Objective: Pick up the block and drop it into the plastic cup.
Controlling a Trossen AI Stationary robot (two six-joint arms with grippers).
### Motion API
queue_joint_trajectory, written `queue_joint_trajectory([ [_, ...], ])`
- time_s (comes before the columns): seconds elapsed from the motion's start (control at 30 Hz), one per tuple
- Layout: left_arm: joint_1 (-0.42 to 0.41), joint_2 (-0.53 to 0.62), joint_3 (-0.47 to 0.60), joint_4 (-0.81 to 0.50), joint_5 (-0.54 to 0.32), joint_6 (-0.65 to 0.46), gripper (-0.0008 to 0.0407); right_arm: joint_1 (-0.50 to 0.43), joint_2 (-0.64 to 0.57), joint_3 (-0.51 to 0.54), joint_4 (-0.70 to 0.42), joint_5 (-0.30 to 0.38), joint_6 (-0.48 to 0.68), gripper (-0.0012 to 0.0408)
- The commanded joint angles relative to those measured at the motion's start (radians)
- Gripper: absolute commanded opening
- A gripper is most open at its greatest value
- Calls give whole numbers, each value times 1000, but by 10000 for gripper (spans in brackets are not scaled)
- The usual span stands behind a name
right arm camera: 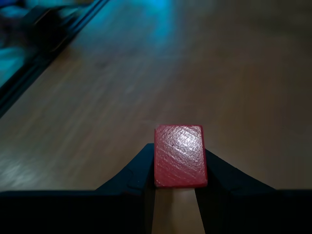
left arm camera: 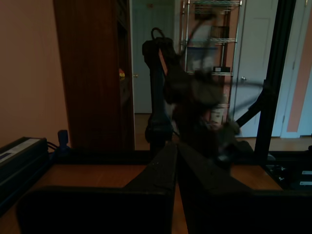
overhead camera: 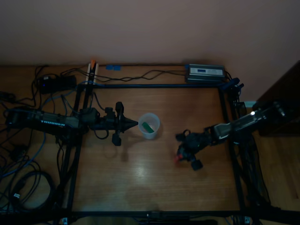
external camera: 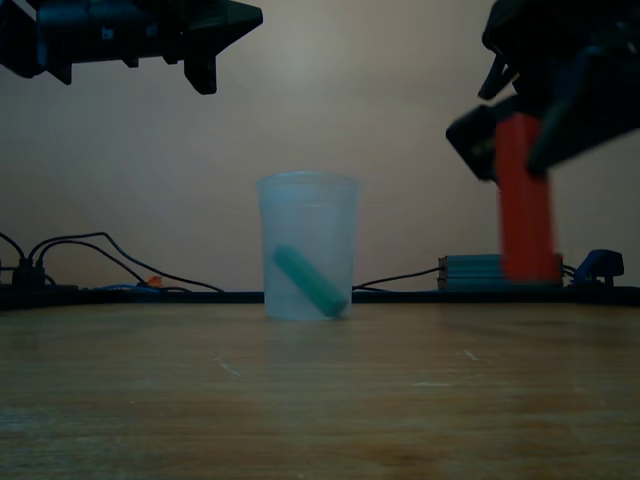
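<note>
The red block (right arm camera: pixel 180 155), nearest the lens in the right wrist view, sits pinched between the two dark fingers (right arm camera: pixel 134 178) of the right gripper (right arm camera: pixel 175 195), its scuffed face catching the light above the wooden table (right arm camera: pixel 195 73). In the exterior view the block (external camera: pixel 525 198) hangs upright from that gripper (external camera: pixel 520 130), lifted clear of the table (external camera: pixel 320 390) at the exterior view's right, with open space between it and the cup.

By size, the table (overhead camera: pixel 154 183) fills the scene, ringed by a black frame (overhead camera: pixel 154 86) with cables (overhead camera: pixel 28 154) trailing off the top view's left side and a grey box (overhead camera: pixel 204 73) at the far edge. The two arms reach in from opposite sides. The left gripper (overhead camera: pixel 132 123) is drawn to a closed point holding nothing, its tip just beside the cup's rim in the top view; in its own wrist view the fingers (left arm camera: pixel 161 170) meet along a thin seam. The right gripper (overhead camera: pixel 183 153) hovers toward the top view's right, a spot of red (overhead camera: pixel 177 159) showing at its tip.

The plastic cup (external camera: pixel 308 245) stands upright near the table's middle, translucent and whitish. Inside it a green block (external camera: pixel 310 280) leans tilted against the wall, also visible from above (overhead camera: pixel 148 126) within the round rim (overhead camera: pixel 149 124).
</note>
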Motion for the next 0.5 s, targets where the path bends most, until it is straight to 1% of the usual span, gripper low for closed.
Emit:
queue_joint_trajectory([
  [0.0,0,0,0,0,0,0,0,-39,-81,0,-32,34,12,-1],
  [0.17,0,0,0,1,0,0,0,-172,-261,0,-50,104,49,0],
  [0.27,0,0,0,1,0,0,0,-269,-333,1,-40,105,47,0],
  [0.37,0,0,0,1,0,0,0,-359,-354,27,-51,98,37,0],
  [0.47,0,0,0,1,0,0,0,-425,-324,89,-60,46,14,0],
])
